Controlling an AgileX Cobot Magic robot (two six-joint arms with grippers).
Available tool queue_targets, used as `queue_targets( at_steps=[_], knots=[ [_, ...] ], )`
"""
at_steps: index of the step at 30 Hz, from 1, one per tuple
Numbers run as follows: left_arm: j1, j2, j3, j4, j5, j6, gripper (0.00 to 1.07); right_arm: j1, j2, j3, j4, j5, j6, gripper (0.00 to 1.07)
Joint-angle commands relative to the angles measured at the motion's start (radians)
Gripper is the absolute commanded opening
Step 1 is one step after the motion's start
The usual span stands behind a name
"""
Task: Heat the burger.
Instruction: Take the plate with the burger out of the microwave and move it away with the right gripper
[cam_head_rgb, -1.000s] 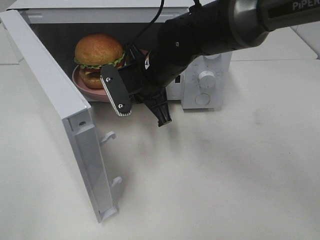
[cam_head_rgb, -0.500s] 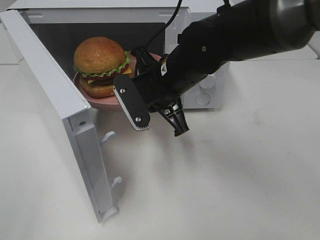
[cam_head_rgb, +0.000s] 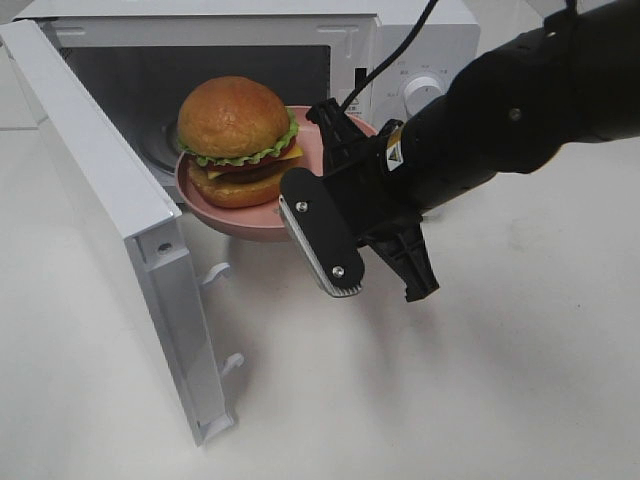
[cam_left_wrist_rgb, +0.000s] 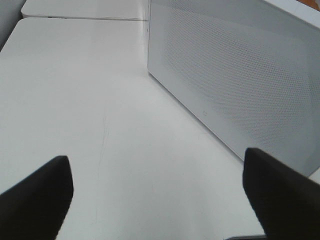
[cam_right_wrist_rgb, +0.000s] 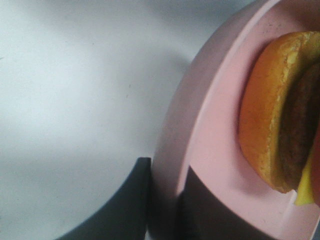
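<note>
The burger (cam_head_rgb: 238, 140), with a glossy brown bun, green lettuce and a dark patty, sits on a round pink plate (cam_head_rgb: 215, 210). The plate hangs in the open mouth of the white microwave (cam_head_rgb: 420, 25), partly out over the table. My right gripper (cam_head_rgb: 335, 135) is shut on the plate's right rim. In the right wrist view its dark fingers (cam_right_wrist_rgb: 125, 212) pinch the pink plate rim (cam_right_wrist_rgb: 200, 130), with the burger (cam_right_wrist_rgb: 277, 115) close beside. My left gripper (cam_left_wrist_rgb: 157, 200) is open and holds nothing; it faces a perforated white panel (cam_left_wrist_rgb: 235, 75). It is out of the exterior view.
The microwave door (cam_head_rgb: 100, 180) stands swung open to the left, its latch hooks (cam_head_rgb: 218, 272) pointing over the table. Control knobs (cam_head_rgb: 425, 92) are on the microwave's right front. My right arm's black body (cam_head_rgb: 500, 130) spans the space in front of the knobs.
The right gripper has drawn the plate with the burger out of the microwave cavity, toward the front and right. The door has not moved.
</note>
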Motion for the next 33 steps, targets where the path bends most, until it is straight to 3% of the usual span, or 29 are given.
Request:
queue_targets(
  at_steps=[1,33],
  knots=[
    [-0.001,-0.007,0.004,-0.005,-0.008,0.001,0.84,-0.001,-0.085,0.060,0.005,-0.080,0.008,0.00],
    [-0.001,-0.007,0.004,-0.005,-0.008,0.001,0.84,-0.001,-0.598,0.487,0.004,-0.033,0.068,0.00]
  ],
)
